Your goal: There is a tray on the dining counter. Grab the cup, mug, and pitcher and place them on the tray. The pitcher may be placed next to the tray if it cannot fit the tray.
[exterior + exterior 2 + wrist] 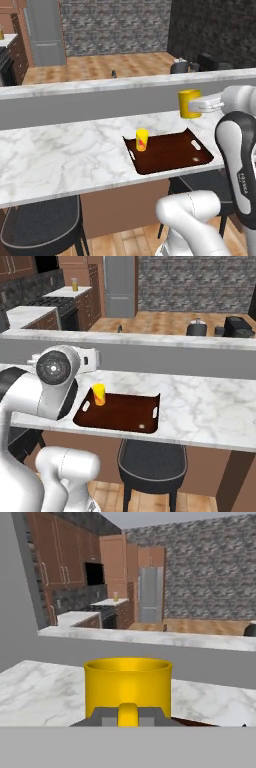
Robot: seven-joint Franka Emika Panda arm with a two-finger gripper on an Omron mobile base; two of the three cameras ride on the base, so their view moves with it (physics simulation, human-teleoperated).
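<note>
Now we hold the mug [189, 103] aloft with the fingers [102, 716] clamped on its handle, above the tabletop [60, 150] just beyond the tray's far right corner, so we should bring it in over the bare brown floor of the tray [172, 156], keep it level, and lower it well apart from the cup [142, 139] standing at the tray's left end. Around us runs white veined marble with a raised grey ledge behind, black stools below, and a brick-walled kitchen beyond.
</note>
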